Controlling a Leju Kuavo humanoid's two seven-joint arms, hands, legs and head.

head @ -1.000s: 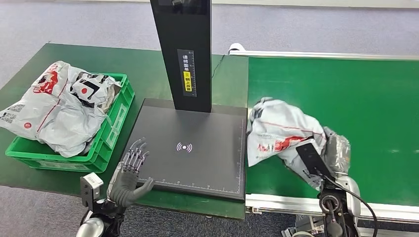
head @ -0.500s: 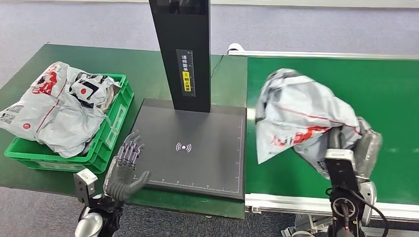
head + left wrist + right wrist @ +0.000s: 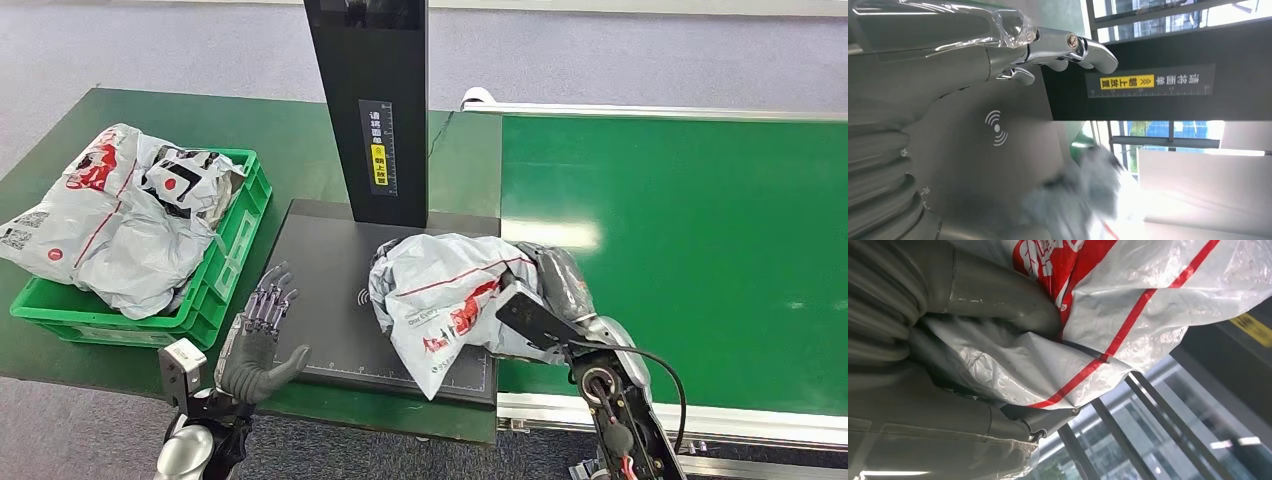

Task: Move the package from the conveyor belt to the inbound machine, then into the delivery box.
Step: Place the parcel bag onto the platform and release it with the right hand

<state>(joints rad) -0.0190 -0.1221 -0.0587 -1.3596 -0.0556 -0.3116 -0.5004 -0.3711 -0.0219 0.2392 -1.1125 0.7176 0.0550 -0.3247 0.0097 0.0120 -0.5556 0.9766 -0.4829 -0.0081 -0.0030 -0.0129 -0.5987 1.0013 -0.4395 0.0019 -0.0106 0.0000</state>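
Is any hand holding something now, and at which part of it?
The right hand grips the package at its right end, over the black scanner plate. The left hand holds nothing, fingers spread.

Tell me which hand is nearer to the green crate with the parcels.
Left. The left hand hovers open at the scanner pad's front corner, just beside the green crate. The right hand grips the package across the pad.

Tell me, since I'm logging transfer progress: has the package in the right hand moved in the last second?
Yes. The package, gripped by the right hand, has gone left off the conveyor belt and is now over the black scanner plate.
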